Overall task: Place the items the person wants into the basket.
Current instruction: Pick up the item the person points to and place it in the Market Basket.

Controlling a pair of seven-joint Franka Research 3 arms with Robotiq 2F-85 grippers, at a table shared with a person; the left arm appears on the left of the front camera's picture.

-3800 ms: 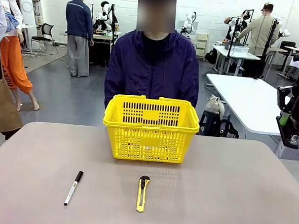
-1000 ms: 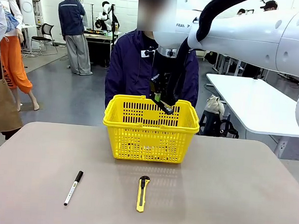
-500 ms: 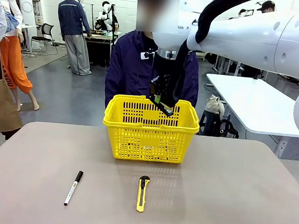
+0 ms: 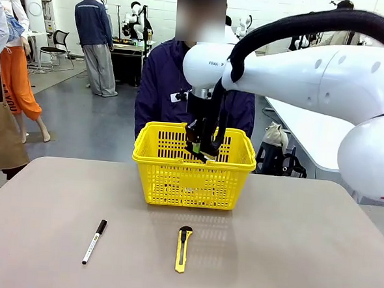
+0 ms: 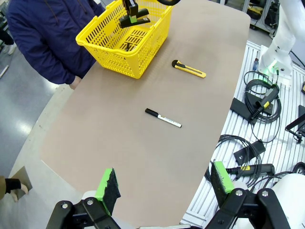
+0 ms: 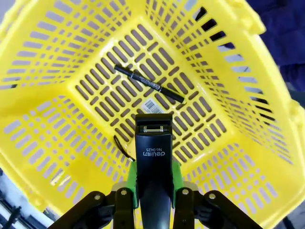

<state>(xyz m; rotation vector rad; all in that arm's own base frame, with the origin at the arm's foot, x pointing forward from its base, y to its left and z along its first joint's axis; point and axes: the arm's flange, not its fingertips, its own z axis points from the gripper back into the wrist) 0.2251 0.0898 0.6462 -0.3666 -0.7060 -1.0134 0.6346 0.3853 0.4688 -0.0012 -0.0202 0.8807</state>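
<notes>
Right gripper [image 6: 153, 183] clamps the black stapler [image 6: 153, 157] just above the yellow basket [image 4: 158, 156], where a pen [image 6: 148, 84] lies. Left gripper [image 5: 164, 183] hangs open above the bench [image 5: 124, 138].

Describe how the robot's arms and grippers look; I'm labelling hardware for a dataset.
The right arm is glossy white with rounded joints and a thick black cable looped over it. Its right gripper is black. The left gripper has black linkage fingers faced with bright green pads.
</notes>
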